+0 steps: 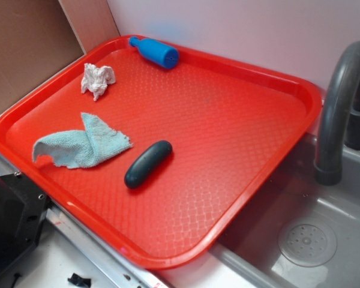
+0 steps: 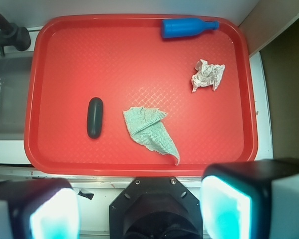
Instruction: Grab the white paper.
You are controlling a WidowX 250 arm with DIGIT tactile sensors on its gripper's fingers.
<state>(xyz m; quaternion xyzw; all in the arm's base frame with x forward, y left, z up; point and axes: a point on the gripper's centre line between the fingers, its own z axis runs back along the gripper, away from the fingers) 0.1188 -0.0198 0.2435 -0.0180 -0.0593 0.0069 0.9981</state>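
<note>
Near the tray's (image 1: 276, 180) back corner, beside the blue bottle (image 2: 187, 28), the white paper (image 2: 208, 74) is lying untouched, while the claw (image 2: 139, 209) is hovering wide open and should be descending centred, avoiding the cloth (image 2: 150, 130).

White paper (image 1: 98, 80) on red tray (image 1: 240, 120)

- We see the tray (image 2: 139, 157) resting partly over the sink (image 1: 324, 240), with the faucet (image 1: 336, 114) beside it.
- In the wrist view, the bottle (image 2: 187, 28) lies at one o'clock on the tray.
- The white paper (image 2: 207, 74) sits at two o'clock.
- The cloth (image 2: 150, 130) lies near centre, the oblong object (image 2: 94, 117) at nine o'clock of it.
</note>
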